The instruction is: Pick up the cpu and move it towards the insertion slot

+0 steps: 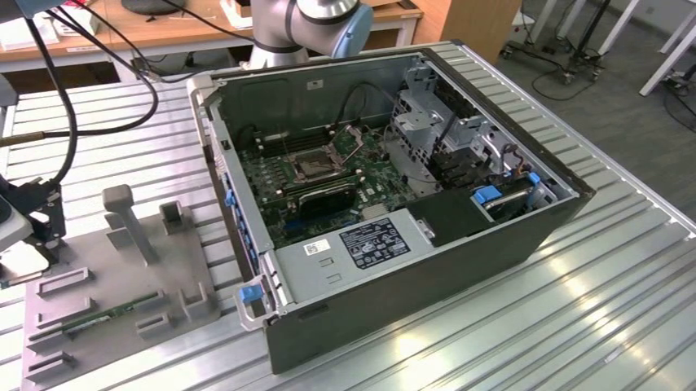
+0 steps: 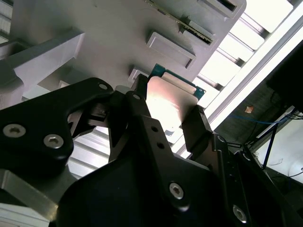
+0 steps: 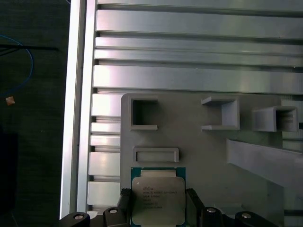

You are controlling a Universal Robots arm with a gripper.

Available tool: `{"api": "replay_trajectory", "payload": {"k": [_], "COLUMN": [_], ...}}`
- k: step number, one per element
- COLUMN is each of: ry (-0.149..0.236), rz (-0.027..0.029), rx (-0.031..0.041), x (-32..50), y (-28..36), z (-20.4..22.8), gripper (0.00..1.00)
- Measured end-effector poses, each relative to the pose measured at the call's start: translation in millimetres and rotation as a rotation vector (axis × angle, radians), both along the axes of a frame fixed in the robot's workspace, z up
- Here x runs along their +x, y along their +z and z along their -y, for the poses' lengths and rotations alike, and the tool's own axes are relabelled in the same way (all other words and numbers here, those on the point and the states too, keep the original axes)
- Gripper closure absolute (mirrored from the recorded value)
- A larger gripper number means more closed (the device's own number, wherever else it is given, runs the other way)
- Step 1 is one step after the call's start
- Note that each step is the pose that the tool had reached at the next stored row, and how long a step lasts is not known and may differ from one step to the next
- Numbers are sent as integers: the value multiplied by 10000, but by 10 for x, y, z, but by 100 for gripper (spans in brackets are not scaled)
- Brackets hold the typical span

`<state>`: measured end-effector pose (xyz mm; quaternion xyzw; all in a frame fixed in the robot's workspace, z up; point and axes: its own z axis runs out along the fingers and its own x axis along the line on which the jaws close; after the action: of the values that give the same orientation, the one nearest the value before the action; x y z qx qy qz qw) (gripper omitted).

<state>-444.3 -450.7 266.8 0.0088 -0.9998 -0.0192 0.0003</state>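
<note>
Silver cpu [image 3: 157,201] clamped; exterior view shows insertion slot [image 1: 315,165].

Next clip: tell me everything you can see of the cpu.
The cpu is a small flat square: a shiny silver metal lid with dark print, on a teal-green board that shows as a thin rim. It lies level, lid facing the first wrist view, over the grey fixture plate, next to a shallow rectangular pocket. Black fingers bear on two opposite edges, apparently gripping it. It is lifted clear of the plate.
</note>
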Motion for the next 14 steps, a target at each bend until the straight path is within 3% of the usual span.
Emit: {"api": "replay_trajectory", "payload": {"k": [6,14], "ry": [0,0], "rz": [-3,0], "rx": [-2,0], "x": [0,0], "y": [6,147], "z": [0,0], "gripper": [46,46]}}
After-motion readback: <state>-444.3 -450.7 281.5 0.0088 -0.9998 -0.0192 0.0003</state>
